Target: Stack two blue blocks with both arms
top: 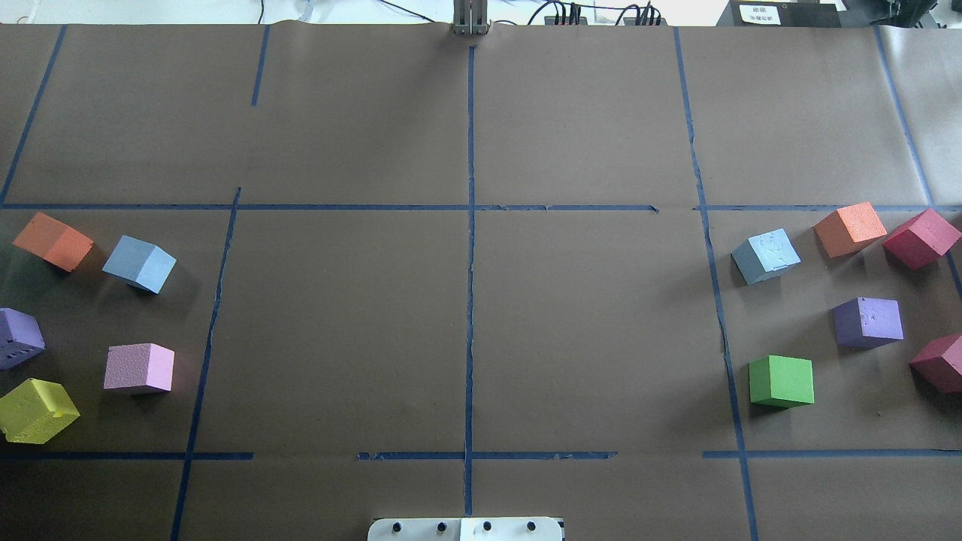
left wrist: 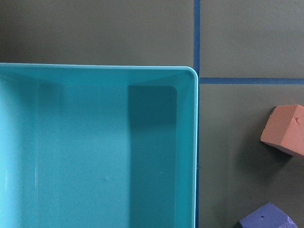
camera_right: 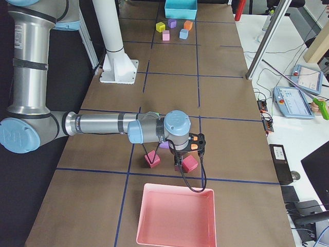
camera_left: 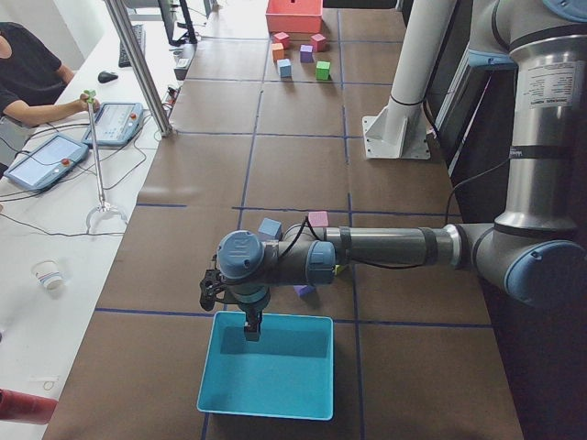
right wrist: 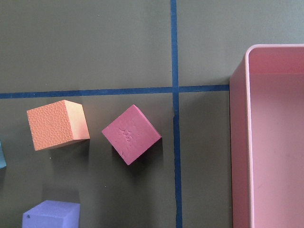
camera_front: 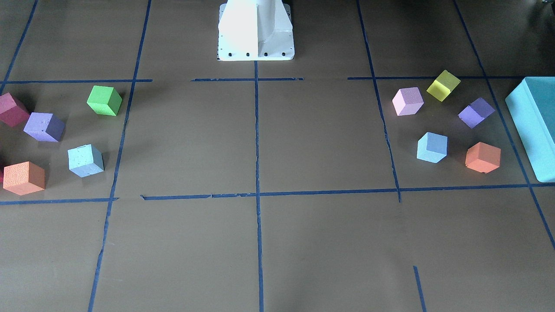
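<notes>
On the worktop the two blue blocks sit well apart, neither one gripped. The deeper blue block (top: 139, 263) is in the left cluster near an orange cube (top: 54, 240), and the paler blue block (top: 765, 255) is far off on the right. The left hand (camera_left: 252, 325) hangs over the teal box (camera_left: 271, 367), the right hand (camera_right: 177, 165) by a crimson cube (camera_right: 152, 159). Parted or closed, I cannot tell. Each wants a straight drop onto its own block, wrist turned to match those skewed faces, clear of the neighbours.

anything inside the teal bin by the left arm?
Nothing visible inside the teal bin: its floor looks bare in the exterior left view and in the left wrist view's corner. The left gripper hangs over one edge and covers a small patch there.
</notes>
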